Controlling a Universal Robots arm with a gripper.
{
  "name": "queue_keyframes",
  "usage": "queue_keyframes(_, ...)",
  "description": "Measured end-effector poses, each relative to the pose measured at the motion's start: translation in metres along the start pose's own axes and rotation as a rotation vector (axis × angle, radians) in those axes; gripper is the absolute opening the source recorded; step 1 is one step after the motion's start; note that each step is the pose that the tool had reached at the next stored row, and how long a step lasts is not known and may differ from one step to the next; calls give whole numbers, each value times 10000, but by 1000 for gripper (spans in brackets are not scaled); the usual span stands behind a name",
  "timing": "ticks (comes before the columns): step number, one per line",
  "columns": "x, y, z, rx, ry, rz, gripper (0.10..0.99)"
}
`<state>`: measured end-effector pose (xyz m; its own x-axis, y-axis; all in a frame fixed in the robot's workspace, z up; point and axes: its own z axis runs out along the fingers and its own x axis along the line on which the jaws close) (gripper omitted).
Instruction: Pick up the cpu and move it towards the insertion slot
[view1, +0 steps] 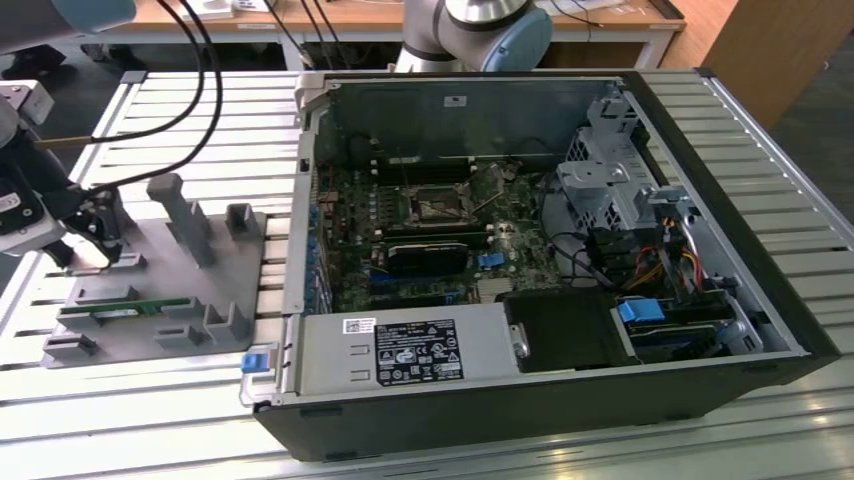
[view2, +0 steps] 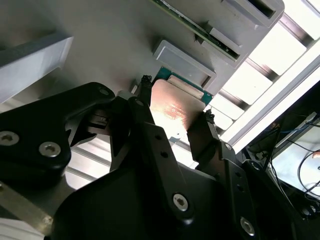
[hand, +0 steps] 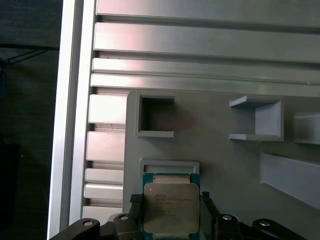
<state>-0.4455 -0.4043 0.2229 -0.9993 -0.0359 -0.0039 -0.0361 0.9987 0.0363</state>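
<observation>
The cpu (hand: 170, 209) is a flat square chip with a silver top and a thin green rim. It lies between my gripper's (hand: 170, 200) two black fingers, right by a small bracket of the grey fixture plate (hand: 220, 165). In the second wrist view the fingers (view2: 145, 92) press against opposite edges of the cpu (view2: 175, 106), so my gripper (view2: 176, 100) is shut on it. In the exterior view my gripper (view1: 87, 238) hangs over the fixture plate (view1: 174, 270) at the exterior view's left. The insertion slot (view1: 437, 207) is a square metal-framed socket on the green board inside the open computer case.
The black computer case (view1: 534, 400) lies open in the middle, with a power supply (view1: 400, 352), drive cage (view1: 607, 190) and cables inside. A green memory stick (view1: 127, 308) lies in the fixture. Grey posts (view1: 180, 215) rise from the plate. Black cables (view1: 200, 90) hang over the slatted aluminium table.
</observation>
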Motion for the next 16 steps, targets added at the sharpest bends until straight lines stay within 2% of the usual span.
queue_keyframes(16, 0, 4, -53, 0, -1, 0, 537)
